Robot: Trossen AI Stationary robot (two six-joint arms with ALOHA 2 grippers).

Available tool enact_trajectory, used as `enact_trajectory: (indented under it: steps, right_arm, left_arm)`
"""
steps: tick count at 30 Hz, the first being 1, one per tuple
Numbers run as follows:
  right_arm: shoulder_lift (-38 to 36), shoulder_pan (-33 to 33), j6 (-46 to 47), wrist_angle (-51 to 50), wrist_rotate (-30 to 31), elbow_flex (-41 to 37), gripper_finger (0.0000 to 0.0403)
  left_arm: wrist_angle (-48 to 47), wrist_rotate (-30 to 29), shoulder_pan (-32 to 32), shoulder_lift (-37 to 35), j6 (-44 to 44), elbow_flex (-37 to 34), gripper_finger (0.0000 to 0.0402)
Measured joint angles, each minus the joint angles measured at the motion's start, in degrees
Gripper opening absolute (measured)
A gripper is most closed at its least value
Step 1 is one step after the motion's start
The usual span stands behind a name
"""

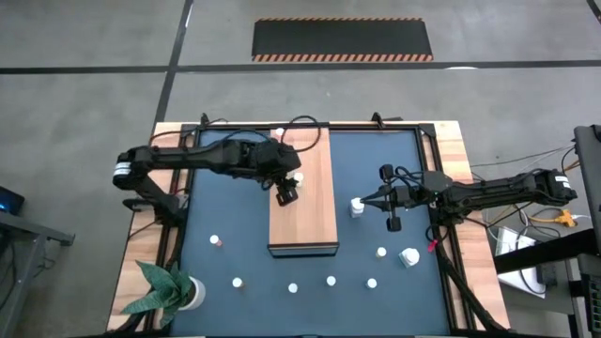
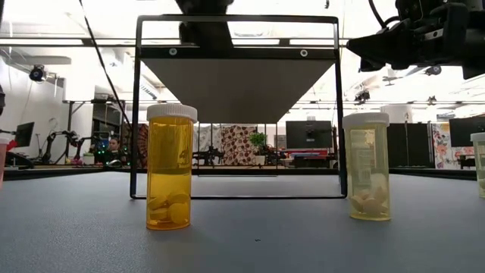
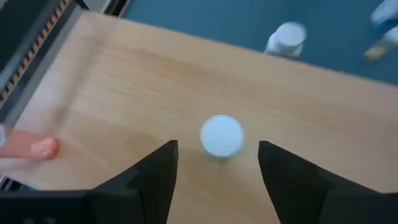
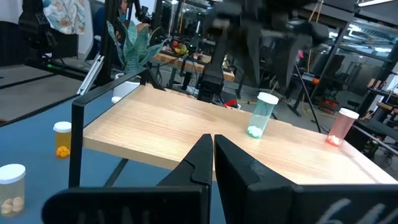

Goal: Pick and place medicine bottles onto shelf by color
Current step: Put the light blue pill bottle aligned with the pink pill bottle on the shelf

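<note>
the table [image 1: 441,141] carries a dark mat, and on it stands the shelf [image 1: 315,202], a long pale wooden board raised on a black frame. the left arm reaches across it from the left; the right arm waits at the mat's right side, its gripper [image 1: 394,223] with fingers pressed together and holding nothing.

the left gripper [image 1: 286,194] hangs over the shelf with its fingers spread. in the left wrist view a white-capped bottle [image 3: 221,137] stands upright on the wood below those fingers [image 3: 155,171], apart from both. a pink-tinted bottle [image 4: 339,126] stands farther along the same board, and more bottles are scattered on the mat in front — among them a yellow bottle [image 2: 170,167] and a pale bottle [image 2: 368,167], both with pills inside.

the judgement is that the bottle has been set down and only the lift-away is left. little risk lies there: the fingers are already above the bottle's cap, so a sideways drift or a tilt on the way up could hardly clip the cap and tip it — a narrow bottle on smooth wood would likely roll. the shelf's edge is not far off.

whether the pale bottle bears a printed label can't be told from these views. no brand or other writing can be made out.
</note>
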Motion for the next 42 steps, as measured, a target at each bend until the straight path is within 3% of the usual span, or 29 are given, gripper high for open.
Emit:
enact_trajectory:
  steps: [3,9,15,20,27,31,42]
  right_arm:
    - [0.0,0.0,-0.6,-0.3,0.0,0.0,0.0009]
    - [0.0,0.0,-0.1,-1.6,0.0,0.0,0.0009]
    - [0.0,0.7,8.9,-2.4,-0.6,0.2,0.0009]
    - [2.3,3.0,13.0,-2.5,-0.4,4.0,0.0009]
    - [12.6,5.1,11.9,-3.4,1.5,15.7,0.0009]
    - [18.9,5.0,11.8,-5.9,1.5,21.9,0.0009]
    - [32.9,5.0,13.0,-13.3,4.4,35.5,0.0009]
  left_arm:
    - [1.7,-0.8,-3.0,-2.6,-0.9,-2.0,0.0207]
    - [11.2,-9.4,-13.6,-6.6,-0.5,-10.7,0.0207]
    - [16.8,-11.0,-21.0,-7.7,-0.2,-18.5,0.0203]
    - [24.5,-11.2,-25.0,-8.5,9.1,-23.7,0.0183]
    - [37.6,-10.9,-27.2,-12.8,27.3,-30.5,0.0149]
    - [41.1,-11.1,-27.1,-17.9,29.3,-35.5,0.0129]
    - [62.4,-11.1,-27.0,-33.2,36.8,-51.8,0.009]
